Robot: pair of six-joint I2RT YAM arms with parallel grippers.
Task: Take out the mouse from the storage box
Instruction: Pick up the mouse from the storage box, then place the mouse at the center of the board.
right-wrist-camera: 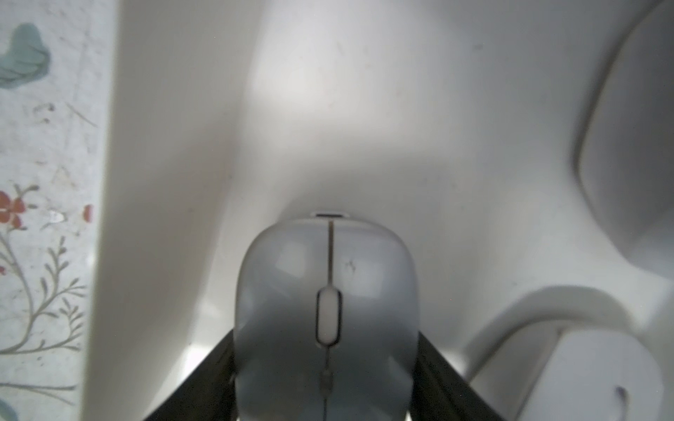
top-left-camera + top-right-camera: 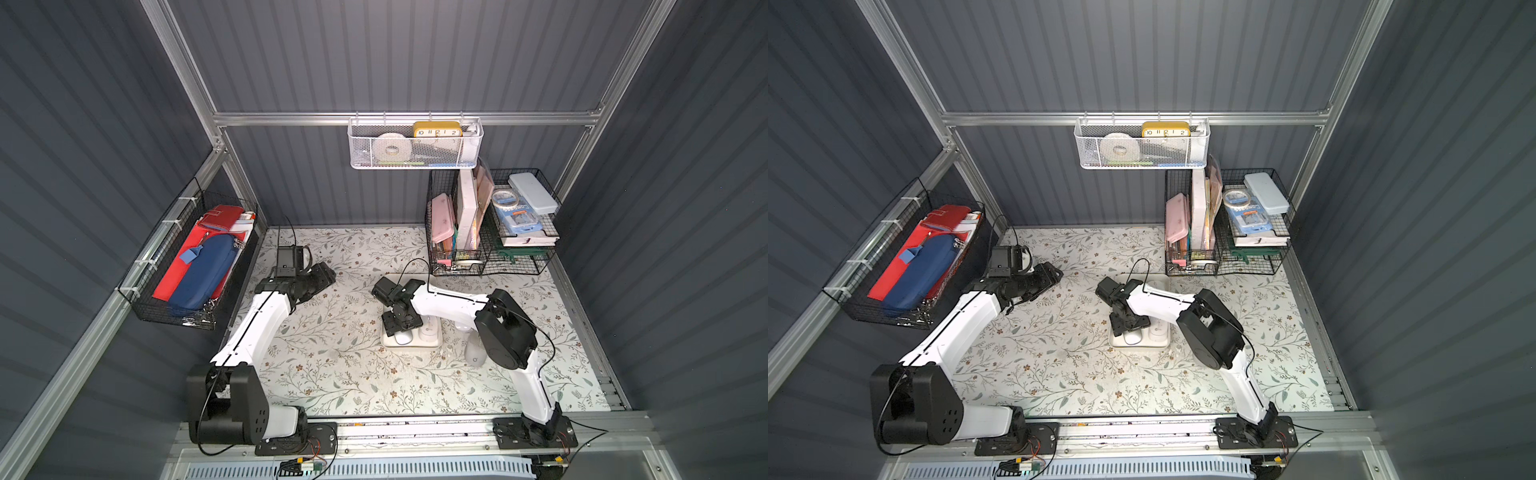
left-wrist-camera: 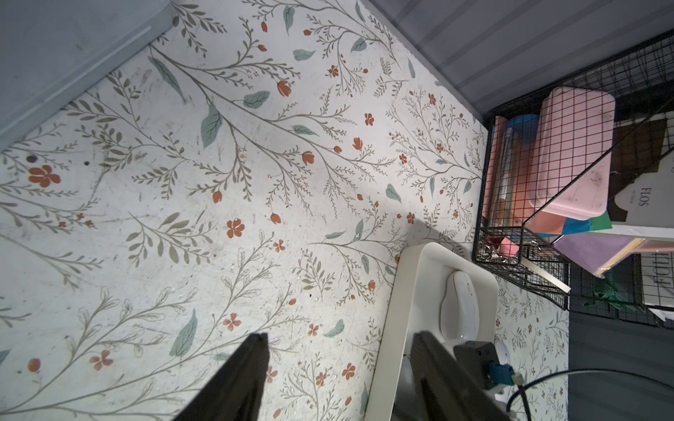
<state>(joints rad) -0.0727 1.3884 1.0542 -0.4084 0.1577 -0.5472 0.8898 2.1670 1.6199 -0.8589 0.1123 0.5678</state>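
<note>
The storage box [image 2: 432, 344] [image 2: 1115, 341], a shallow white tray, lies mid-table. My right gripper [image 2: 402, 329] [image 2: 1130, 328] points down into it. In the right wrist view a grey-white mouse [image 1: 326, 291] sits between the black fingers [image 1: 204, 375], which press on both of its sides, over the box floor [image 1: 364, 109]. Two more white mice [image 1: 627, 164] [image 1: 598, 379] lie in the same box. My left gripper [image 2: 328, 272] [image 3: 339, 339] hovers open over the table at the back left, nothing between its fingers; its wrist view shows the storage box rim [image 3: 401, 291] and a mouse [image 3: 460, 306] inside.
A further grey-white mouse [image 2: 476, 353] lies on the floral table beside the right arm's elbow. Black wire baskets [image 2: 494, 232] with stationery stand just behind the box. A white mesh basket [image 2: 415, 143] hangs on the back rail, and a black basket [image 2: 187, 266] on the left wall.
</note>
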